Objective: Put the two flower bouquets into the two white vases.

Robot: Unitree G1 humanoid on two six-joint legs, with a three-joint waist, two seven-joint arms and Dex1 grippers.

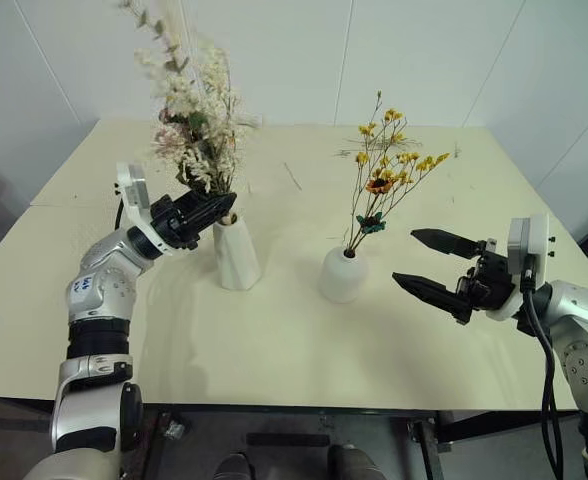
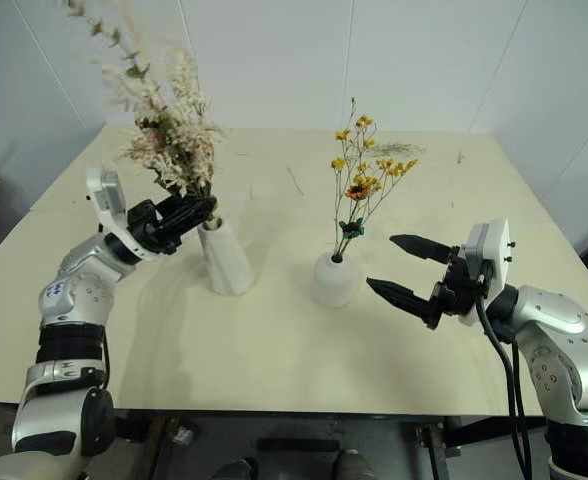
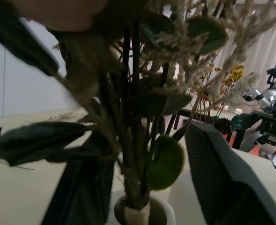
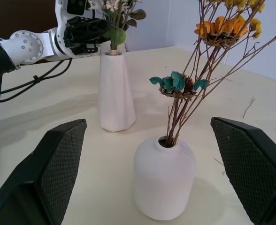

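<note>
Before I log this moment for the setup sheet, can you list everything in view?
Tall vase: one, white, table's left part.
Bushy bouquet: one, pink-cream with green leaves, stems in the tall vase.
Round vase: one, white, mid-table.
Sparse bouquet: one, yellow and orange, in the round vase.
Table: one, pale cream.
Twig scraps: a few, brown, far side of the table.
Left gripper: black, at the bushy stems.
Right gripper: black, open, right of the round vase.

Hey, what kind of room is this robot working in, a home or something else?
Probably a lab or test room, not a home: a plain cream-coloured table stands against bare white panelled walls, and it bears little beyond a tall tapered white vase and a short rounded white vase with bouquets.
</note>
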